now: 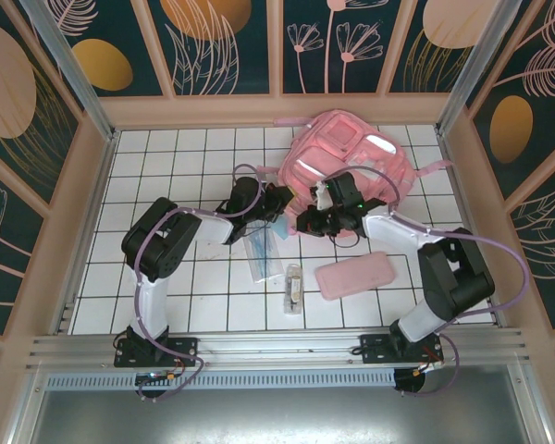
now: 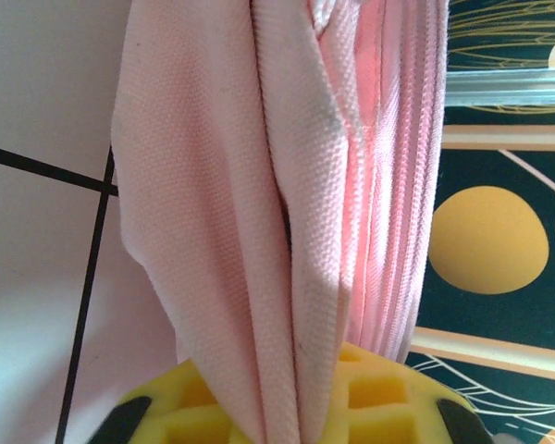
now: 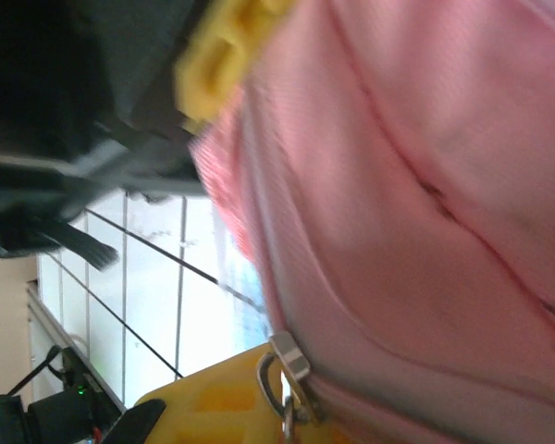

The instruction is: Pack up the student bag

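The student bag [image 1: 347,157] is a large pink backpack lying at the back of the tiled table. My left gripper [image 1: 282,199] is at its near left edge. In the left wrist view that gripper [image 2: 291,421] is shut on a fold of the bag's pink fabric [image 2: 259,203], pinched between yellow pads [image 2: 388,398] beside a zipper line. My right gripper [image 1: 310,222] is at the bag's near edge, close to the left one. In the right wrist view it [image 3: 291,430] is shut on the metal zipper pull [image 3: 287,375], which runs down past its yellow pad [image 3: 213,402].
A flat pink pencil case [image 1: 354,275] lies near the right arm. A clear packet with blue contents [image 1: 262,248] and a small packaged item [image 1: 294,287] lie in the middle front. Wooden frame walls surround the table [image 1: 166,185].
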### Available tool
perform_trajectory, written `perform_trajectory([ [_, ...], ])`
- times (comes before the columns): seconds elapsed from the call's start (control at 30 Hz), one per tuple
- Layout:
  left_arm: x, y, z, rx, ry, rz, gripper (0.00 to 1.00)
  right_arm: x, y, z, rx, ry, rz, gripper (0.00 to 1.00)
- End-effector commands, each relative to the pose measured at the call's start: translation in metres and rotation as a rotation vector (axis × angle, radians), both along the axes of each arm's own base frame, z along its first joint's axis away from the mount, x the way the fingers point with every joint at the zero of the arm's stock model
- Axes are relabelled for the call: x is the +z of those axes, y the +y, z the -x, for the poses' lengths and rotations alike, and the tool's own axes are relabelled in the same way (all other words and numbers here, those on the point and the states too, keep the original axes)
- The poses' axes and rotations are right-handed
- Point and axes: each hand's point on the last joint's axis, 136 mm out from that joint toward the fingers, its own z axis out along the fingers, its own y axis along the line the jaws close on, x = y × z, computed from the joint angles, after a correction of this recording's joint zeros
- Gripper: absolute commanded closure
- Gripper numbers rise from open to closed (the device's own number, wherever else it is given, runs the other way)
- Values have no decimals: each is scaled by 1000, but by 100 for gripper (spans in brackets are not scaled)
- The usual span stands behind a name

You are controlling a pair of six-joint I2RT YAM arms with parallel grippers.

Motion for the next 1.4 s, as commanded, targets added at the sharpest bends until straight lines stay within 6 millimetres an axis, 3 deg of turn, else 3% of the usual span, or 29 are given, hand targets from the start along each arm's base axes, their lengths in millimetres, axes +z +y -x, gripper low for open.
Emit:
perform_trajectory([
  [0.0,34,53,-51,198,-135,-52,100,-32,-64,48,-78,225,173,100],
  [0.07,41,62,-54,198,-164,-101,100,-37,-97,42,-166,228,248,100],
  [0.17,48,67,-55,187,-194,-163,100,-27,-128,25,-241,188,309,100],
  [0.27,53,72,-57,181,-211,-193,100,-13,-162,2,-302,132,428,100],
  [0.33,56,73,-57,159,-230,-189,100,-6,-196,-18,-351,75,579,100],
  [0.43,65,67,-56,84,-281,-185,100,-3,-233,-47,-378,15,759,100],
  [0.6,70,61,-56,-17,-331,-284,100,-25,-240,-91,-246,-20,830,100],
  [0.77,74,68,-62,-38,-338,-300,100,-39,-259,-115,-153,-30,950,100],
  [0.97,75,70,-68,-83,-349,-316,100,-23,-271,-159,-78,-228,1059,100],
  [1.03,75,71,-67,-88,-348,-317,100,-16,-287,-172,-101,-274,1147,100],
  [1.13,75,74,-67,-92,-350,-329,100,-7,-304,-181,-144,-283,1225,100],
  [1.23,76,75,-66,-90,-349,-332,100,4,-309,-185,-186,-319,1254,100],
  [1.37,76,73,-66,-92,-343,-307,100,14,-290,-182,-238,-331,1123,100],
])
